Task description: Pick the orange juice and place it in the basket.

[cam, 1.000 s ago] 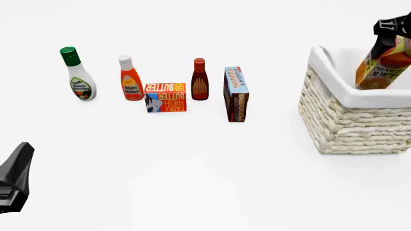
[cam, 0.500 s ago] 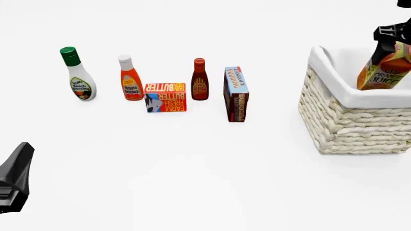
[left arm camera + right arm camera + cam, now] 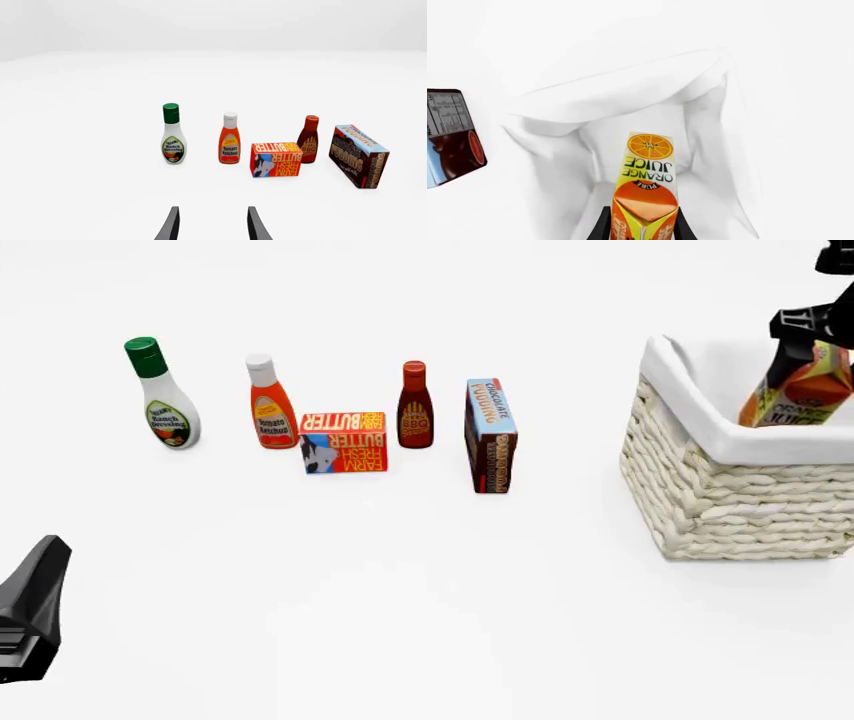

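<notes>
The orange juice (image 3: 801,392) is a tall orange and yellow carton, tilted, with its lower part inside the basket (image 3: 734,505) at the right. My right gripper (image 3: 805,326) is shut on the carton's top. In the right wrist view the carton (image 3: 648,170) sits between the fingers (image 3: 602,226) of my right gripper (image 3: 642,229), over the white cloth lining (image 3: 620,100). My left gripper (image 3: 30,605) is low at the near left. It is open and empty in the left wrist view (image 3: 212,227).
A row of groceries stands left of the basket: a ranch dressing bottle (image 3: 163,395), a ketchup bottle (image 3: 271,405), a butter box (image 3: 344,442), a BBQ sauce bottle (image 3: 415,408) and a chocolate pudding box (image 3: 490,435).
My right gripper has come down and slightly right with the carton, which now sits deeper in the basket. The left arm has not moved.
</notes>
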